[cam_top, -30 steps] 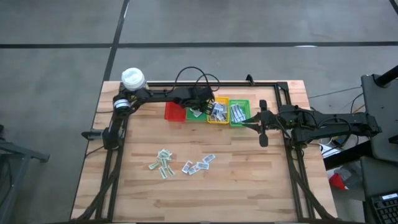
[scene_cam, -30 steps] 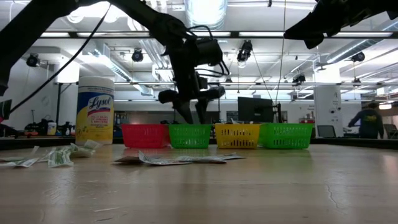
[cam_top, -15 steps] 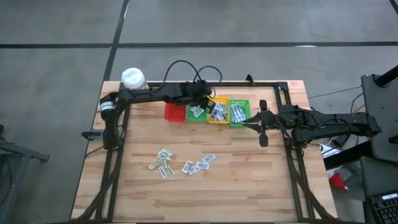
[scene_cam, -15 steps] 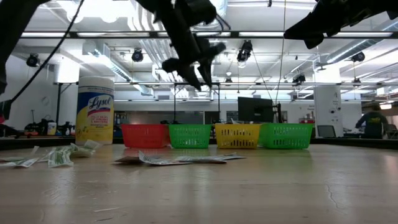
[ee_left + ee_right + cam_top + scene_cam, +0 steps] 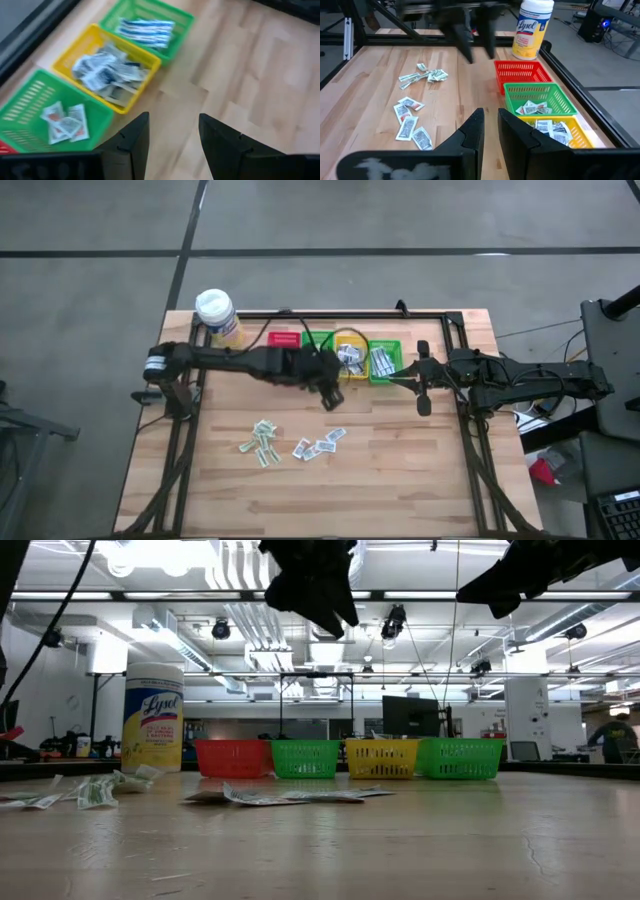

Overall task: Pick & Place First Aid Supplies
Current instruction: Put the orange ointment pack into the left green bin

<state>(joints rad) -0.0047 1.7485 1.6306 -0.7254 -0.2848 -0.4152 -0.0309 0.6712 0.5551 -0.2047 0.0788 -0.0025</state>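
With nothing held, the left end effector (image 5: pixel 329 399), fingers spread, is seen between the baskets (image 5: pixel 350 370) and the packets (image 5: pixel 318 446) loose on the surface (image 5: pixel 420 470) beyond it; a reach and pinch is judged next.

Four baskets (image 5: pixel 383 360), one yellow bottle (image 5: pixel 217 315), and roughly a dozen loose packets (image 5: pixel 296 443).
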